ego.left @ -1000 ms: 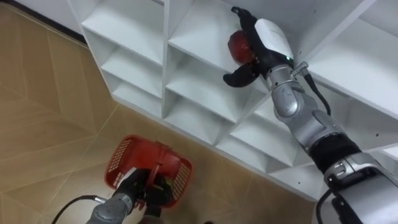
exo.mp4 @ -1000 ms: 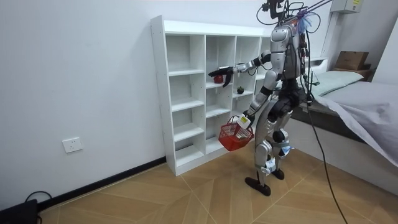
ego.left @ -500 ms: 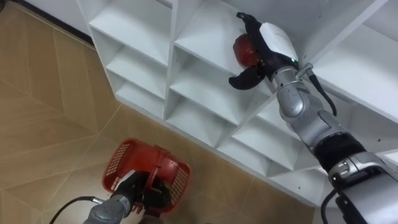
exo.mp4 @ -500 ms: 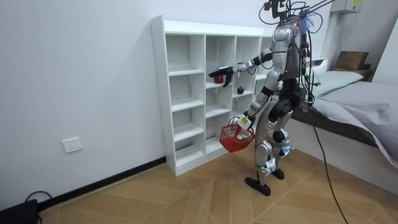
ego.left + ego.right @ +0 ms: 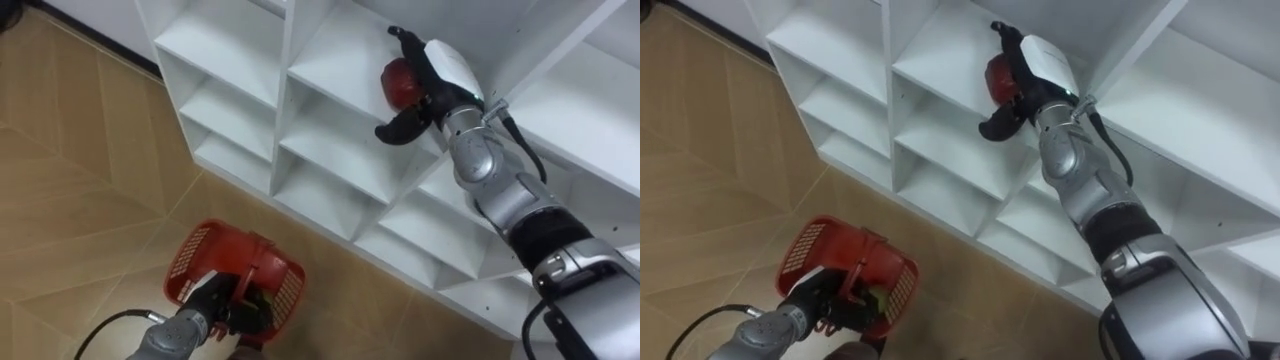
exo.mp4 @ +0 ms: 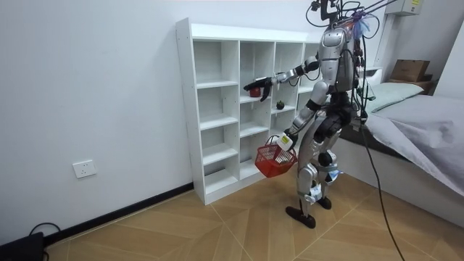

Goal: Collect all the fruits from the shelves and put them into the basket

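At the lower left, the left hand [image 5: 225,302] is clenched round the handle of a red plastic mesh basket [image 5: 198,252], which hangs low at the robot's side over the tan herringbone wood floor [image 5: 80,180]. What lies inside the basket cannot be made out.

Further right rises the white closet of open square compartments [image 5: 230,50], whose shelves run across the upper part of both eye views. In the room view the robot stands upright on both feet, directly in front of this closet, with a white wall socket [image 6: 85,169] well away at that view's left.

The right arm is stretched out and up into a compartment in the closet's middle column. There the right hand [image 5: 442,70] is open around a round dark-red fruit [image 5: 400,82]: the fingers arch over the fruit's top and far side, and the thumb curls in beneath it. The fruit sits at the front edge of that compartment's shelf board; it rests on the board and is not lifted clear of it.

In the room view, a small dark object [image 6: 280,106] sits in the compartment one column to the right and slightly lower. At that view's far right is a bed with a grey cover [image 6: 428,119].
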Robot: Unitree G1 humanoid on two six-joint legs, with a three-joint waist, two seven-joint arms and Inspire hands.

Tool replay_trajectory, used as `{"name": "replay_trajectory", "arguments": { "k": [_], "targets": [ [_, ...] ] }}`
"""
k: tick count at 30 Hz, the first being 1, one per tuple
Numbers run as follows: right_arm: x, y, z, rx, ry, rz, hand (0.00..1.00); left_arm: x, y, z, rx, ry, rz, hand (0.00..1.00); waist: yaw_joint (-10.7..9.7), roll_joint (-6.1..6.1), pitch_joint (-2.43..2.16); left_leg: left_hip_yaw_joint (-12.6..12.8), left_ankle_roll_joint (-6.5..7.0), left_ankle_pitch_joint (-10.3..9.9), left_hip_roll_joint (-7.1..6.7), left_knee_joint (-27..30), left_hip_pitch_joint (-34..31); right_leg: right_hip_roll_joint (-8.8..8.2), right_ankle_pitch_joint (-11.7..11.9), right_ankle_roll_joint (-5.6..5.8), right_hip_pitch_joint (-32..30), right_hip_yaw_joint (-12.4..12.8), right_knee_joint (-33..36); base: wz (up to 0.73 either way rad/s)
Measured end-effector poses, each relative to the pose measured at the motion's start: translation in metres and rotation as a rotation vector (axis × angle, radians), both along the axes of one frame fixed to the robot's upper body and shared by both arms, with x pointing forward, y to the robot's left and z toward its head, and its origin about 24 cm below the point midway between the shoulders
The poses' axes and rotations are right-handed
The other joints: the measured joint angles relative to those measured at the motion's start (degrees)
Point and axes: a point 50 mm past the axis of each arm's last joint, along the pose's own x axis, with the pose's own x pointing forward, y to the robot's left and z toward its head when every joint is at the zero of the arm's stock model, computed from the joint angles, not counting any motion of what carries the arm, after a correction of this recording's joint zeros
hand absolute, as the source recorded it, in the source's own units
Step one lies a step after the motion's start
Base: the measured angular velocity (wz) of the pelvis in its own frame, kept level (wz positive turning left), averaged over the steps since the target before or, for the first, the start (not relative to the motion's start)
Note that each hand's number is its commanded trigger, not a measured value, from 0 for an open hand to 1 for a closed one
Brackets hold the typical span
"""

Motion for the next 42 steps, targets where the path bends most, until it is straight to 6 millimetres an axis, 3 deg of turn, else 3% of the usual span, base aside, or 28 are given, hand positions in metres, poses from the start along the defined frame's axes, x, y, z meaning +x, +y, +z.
{"name": "replay_trajectory", "arguments": {
  "k": [2, 3, 4, 27, 42],
  "targets": [
    [0.0001, -0.0009, -0.0001, -0.003, 0.005, -0.001, 0.66, 0.0004, 0.0001, 0.0004, 0.001, -0.003, 0.000, 1.00, 0.06, 0.00, 0.00, -0.05, -0.01, 0.05, 0.00, -0.01, 0.00, 0.00, -0.01, -0.01, 0.01, -0.05, 0.02, 0.00],
    [0.0001, -0.0009, -0.0002, -0.003, 0.007, -0.001, 0.97, 0.0004, -0.0001, 0.0003, 0.000, -0.002, 0.000, 1.00, 0.06, 0.00, 0.00, -0.05, -0.01, 0.06, -0.01, 0.00, -0.01, 0.00, 0.00, -0.02, 0.01, -0.05, 0.02, 0.00],
    [0.0001, -0.0010, -0.0002, -0.004, 0.008, -0.002, 1.00, 0.0003, -0.0003, 0.0002, 0.000, -0.001, 0.000, 1.00, 0.06, -0.01, -0.01, -0.05, 0.00, 0.07, -0.02, 0.00, -0.01, -0.01, 0.00, -0.02, 0.02, -0.05, 0.02, 0.00],
    [-0.0006, -0.0042, -0.0007, -0.012, 0.034, 0.011, 1.00, 0.0030, -0.0020, 0.0026, -0.003, -0.016, -0.004, 1.00, 1.04, -0.03, -0.02, -0.27, -0.06, 0.31, -0.03, 0.36, -0.09, 0.02, 0.16, -0.18, 0.07, -0.12, 0.17, 0.00],
    [-0.0018, 0.0044, 0.0040, -0.016, 0.010, 0.051, 1.00, 0.0032, -0.0010, 0.0028, -0.002, -0.016, -0.003, 1.00, -0.21, -0.10, -0.07, -0.25, -0.03, 0.33, -0.06, 0.29, -0.11, -0.01, 0.15, -0.14, 0.02, -0.01, 0.03, 0.00]
  ]
}}
